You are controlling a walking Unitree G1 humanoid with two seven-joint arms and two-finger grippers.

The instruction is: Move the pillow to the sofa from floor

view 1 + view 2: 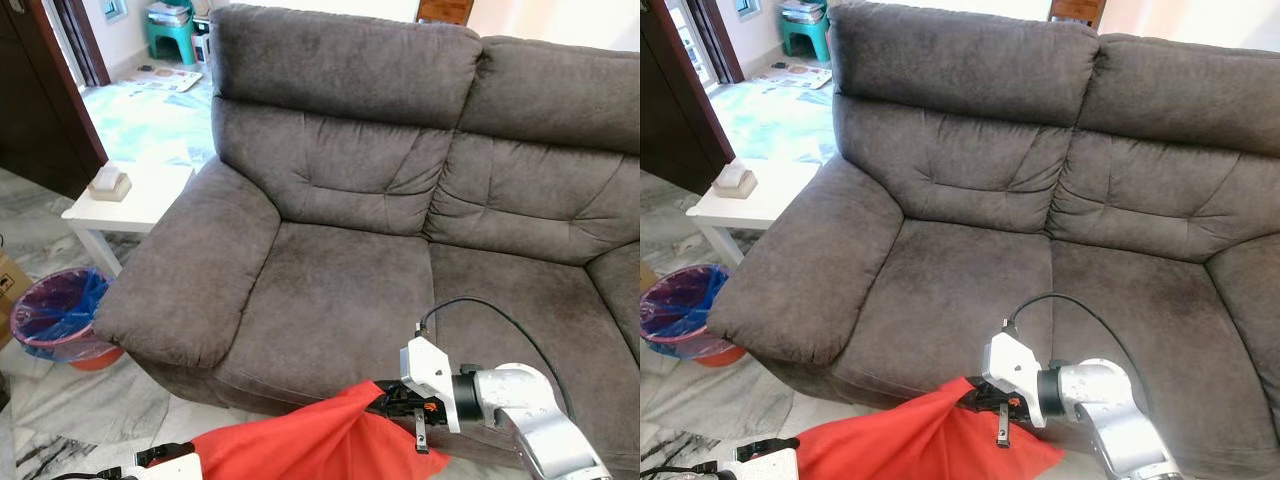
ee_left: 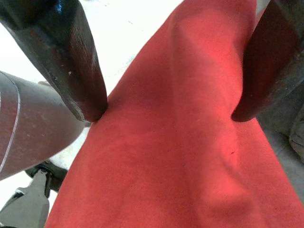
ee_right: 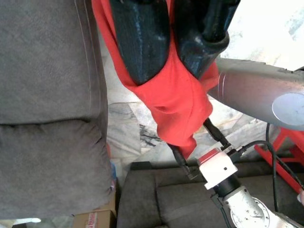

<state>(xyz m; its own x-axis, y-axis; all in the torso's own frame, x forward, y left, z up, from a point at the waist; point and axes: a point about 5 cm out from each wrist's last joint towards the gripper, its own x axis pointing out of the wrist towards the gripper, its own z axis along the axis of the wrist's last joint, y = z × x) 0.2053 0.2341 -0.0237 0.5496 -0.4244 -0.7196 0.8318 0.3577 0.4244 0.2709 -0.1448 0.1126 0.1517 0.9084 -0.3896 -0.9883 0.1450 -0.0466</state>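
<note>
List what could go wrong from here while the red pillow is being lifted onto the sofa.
1. Only the right gripper pinches folds of the red pillow, so the cloth might slip out.
2. The pillow hangs below the sofa seat's front edge and could catch on it.
3. The right arm's black cable loops loosely over the seat and may snag.

No readable text, no labels, no brands, no numbers on anything in view

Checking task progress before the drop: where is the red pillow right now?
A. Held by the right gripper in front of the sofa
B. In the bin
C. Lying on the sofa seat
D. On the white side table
A: the red pillow is clamped by the right gripper, in front of the sofa seat's edge.
</note>
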